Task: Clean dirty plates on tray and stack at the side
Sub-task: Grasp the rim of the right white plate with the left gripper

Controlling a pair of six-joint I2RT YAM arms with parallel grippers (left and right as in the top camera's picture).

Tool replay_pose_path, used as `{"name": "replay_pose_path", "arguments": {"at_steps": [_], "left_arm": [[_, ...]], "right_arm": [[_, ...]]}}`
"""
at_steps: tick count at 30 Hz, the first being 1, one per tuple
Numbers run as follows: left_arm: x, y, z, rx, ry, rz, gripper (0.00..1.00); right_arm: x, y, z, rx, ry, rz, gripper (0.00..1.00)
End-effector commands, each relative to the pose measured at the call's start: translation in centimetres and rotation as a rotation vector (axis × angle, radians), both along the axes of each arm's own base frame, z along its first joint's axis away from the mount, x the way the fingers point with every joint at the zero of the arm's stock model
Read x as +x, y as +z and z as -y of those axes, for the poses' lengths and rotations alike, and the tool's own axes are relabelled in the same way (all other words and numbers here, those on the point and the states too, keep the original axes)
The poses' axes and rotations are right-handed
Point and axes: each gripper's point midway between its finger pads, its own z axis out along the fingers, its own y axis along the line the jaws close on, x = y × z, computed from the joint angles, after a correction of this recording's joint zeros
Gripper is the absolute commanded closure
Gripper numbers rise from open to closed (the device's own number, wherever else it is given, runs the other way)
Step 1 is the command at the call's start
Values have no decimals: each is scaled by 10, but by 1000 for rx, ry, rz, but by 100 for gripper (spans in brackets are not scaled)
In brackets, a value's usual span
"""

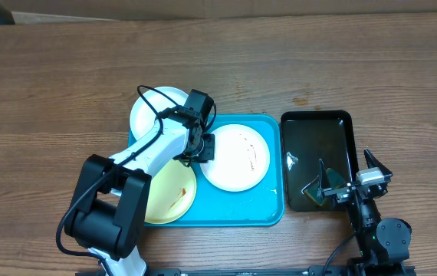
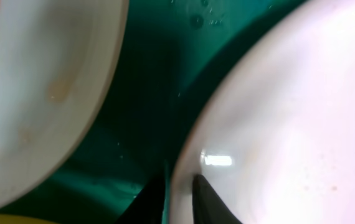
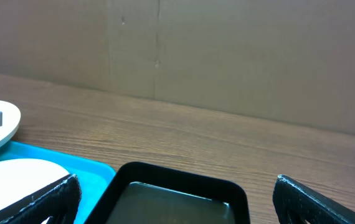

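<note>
The turquoise tray (image 1: 272, 211) holds three plates. A white plate (image 1: 238, 157) with faint brown smears lies at its right. A pale yellow plate (image 1: 171, 192) with an orange-brown smear lies at front left. Another white plate (image 1: 156, 111) sits at the back left corner. My left gripper (image 1: 206, 146) is at the left rim of the right white plate. In the left wrist view that plate's (image 2: 289, 118) rim runs between the two dark fingers (image 2: 213, 202), which are slightly open around it. My right gripper (image 1: 354, 184) hangs open over the black tray, holding nothing.
A black tray (image 1: 316, 116) with dark liquid stands right of the turquoise tray, with a dark green item (image 1: 314, 192) in its front part. Bare wooden table (image 1: 50, 84) surrounds both. The right wrist view shows the black tray's rim (image 3: 177, 174) and the blue tray's corner (image 3: 84, 168).
</note>
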Motion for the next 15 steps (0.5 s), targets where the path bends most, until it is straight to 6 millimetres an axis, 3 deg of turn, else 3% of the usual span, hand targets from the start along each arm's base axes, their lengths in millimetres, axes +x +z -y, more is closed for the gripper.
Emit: {"name": "replay_pose_path", "arguments": {"at_steps": [1, 6, 15], "left_arm": [[-4, -1, 7, -45, -9, -35, 83], [-8, -1, 12, -74, -30, -54, 82], [12, 5, 15, -71, -106, 35, 79]], "right_arm": [[0, -2, 0, -2, 2, 4, 0], [0, -2, 0, -2, 2, 4, 0], [0, -2, 0, -2, 2, 4, 0]]}}
